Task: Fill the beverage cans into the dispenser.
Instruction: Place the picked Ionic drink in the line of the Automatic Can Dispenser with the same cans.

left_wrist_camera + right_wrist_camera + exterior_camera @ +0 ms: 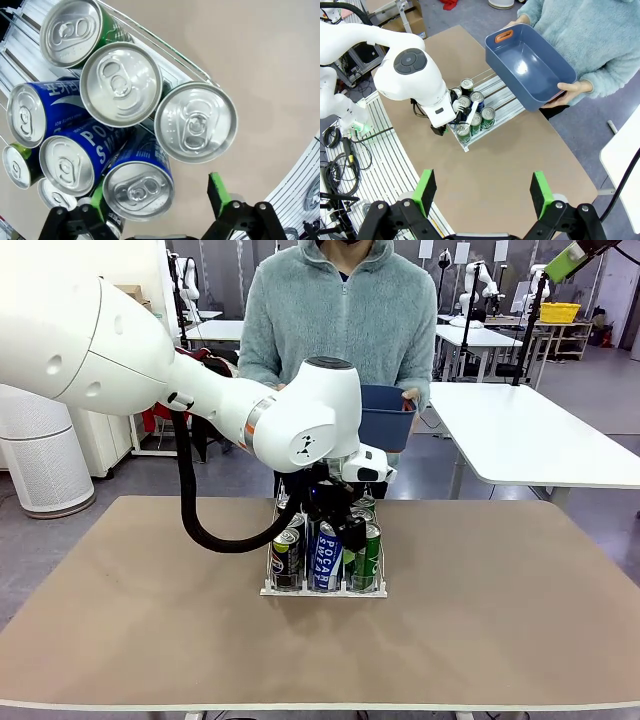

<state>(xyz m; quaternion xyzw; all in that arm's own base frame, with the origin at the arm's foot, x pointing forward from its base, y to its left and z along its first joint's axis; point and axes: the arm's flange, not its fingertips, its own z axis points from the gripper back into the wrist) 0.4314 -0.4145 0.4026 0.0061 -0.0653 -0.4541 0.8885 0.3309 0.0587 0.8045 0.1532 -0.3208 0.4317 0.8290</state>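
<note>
— Where is the left gripper (162,197) sitting?

— It is hovering right above the dispenser (322,589) at the middle of the tan surface (500,610). In the left wrist view its jaws are standing wide, the green pads (216,187) flanking a blue can (140,182) without pressing on it.

— And the beverage cans (326,555)?

— They are standing upright in the rack's lanes: a dark one at the front left, a blue one with white lettering in the middle, a green one at the right, more behind them. How many are standing in the back rows is hard to say, since the arm is covering them.

— The right gripper (482,192)?

— It is hanging high over the surface, jaws spread wide and holding nothing.

— And the person?

— Standing at the far side, both hands gripping a dark-blue bin (530,65) tilted toward the rack.
</note>
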